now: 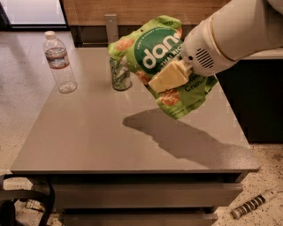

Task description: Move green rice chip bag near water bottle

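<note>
A big grey table [88, 132] fills the middle of the room. Its top is flat, and a dark shadow [177, 137] lies on its right part. The end effector [170, 77] hangs in the air above that side. The floor [22, 101] is pale with little dark specks. Behind the table is a brown wooden wall [132, 6], and a thin grey post [111, 26] stands at the back edge. At the top left, a bright window [35, 11] glows white. On the right stands a black cabinet [256, 101] with a pale top. A striped stick [254, 204] lies on the floor at the bottom right, and part of a black chair sits at the bottom left.
</note>
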`<state>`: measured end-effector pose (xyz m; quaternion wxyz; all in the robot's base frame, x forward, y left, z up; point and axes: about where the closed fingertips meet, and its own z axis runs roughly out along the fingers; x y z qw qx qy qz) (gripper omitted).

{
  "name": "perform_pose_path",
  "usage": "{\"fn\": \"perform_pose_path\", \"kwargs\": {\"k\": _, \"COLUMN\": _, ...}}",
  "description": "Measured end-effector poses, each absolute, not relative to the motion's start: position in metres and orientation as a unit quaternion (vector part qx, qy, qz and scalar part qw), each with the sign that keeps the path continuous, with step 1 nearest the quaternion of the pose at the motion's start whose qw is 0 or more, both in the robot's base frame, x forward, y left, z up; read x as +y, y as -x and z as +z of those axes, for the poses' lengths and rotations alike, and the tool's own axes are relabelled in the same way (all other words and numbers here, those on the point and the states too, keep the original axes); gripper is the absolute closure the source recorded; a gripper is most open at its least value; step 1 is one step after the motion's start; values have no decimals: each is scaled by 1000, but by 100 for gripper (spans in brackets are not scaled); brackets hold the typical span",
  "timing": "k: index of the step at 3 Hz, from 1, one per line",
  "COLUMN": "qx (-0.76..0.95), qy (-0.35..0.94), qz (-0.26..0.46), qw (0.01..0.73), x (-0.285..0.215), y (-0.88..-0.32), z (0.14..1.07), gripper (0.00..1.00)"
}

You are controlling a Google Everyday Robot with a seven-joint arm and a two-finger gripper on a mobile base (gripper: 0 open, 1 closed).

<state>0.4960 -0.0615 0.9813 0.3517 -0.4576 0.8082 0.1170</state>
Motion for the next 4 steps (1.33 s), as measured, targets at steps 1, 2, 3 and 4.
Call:
{"fn": "perform_pose_path", "kwargs": {"k": 1, "qx": 785, "qy": 494, "qz": 142, "qw": 345, "x": -29, "y": -493, "z": 971, "gripper": 100}}
{"fn": "perform_pose_path", "kwargs": {"k": 2, "qx": 755, "qy": 532, "qz": 168, "qw": 345, "x": 4, "y": -490, "z": 957, "gripper": 100}}
{"fn": "perform_pose_path", "kwargs": {"k": 3, "qx": 728, "qy": 561, "qz": 185, "qw": 347, "x": 28, "y": -492, "z": 948, "gripper": 100}}
{"fn": "perform_pose_path", "kwargs": {"k": 4, "qx": 728, "qy": 561, "qz": 185, "qw": 347, "x": 28, "y": -492, "z": 948, "gripper": 100}}
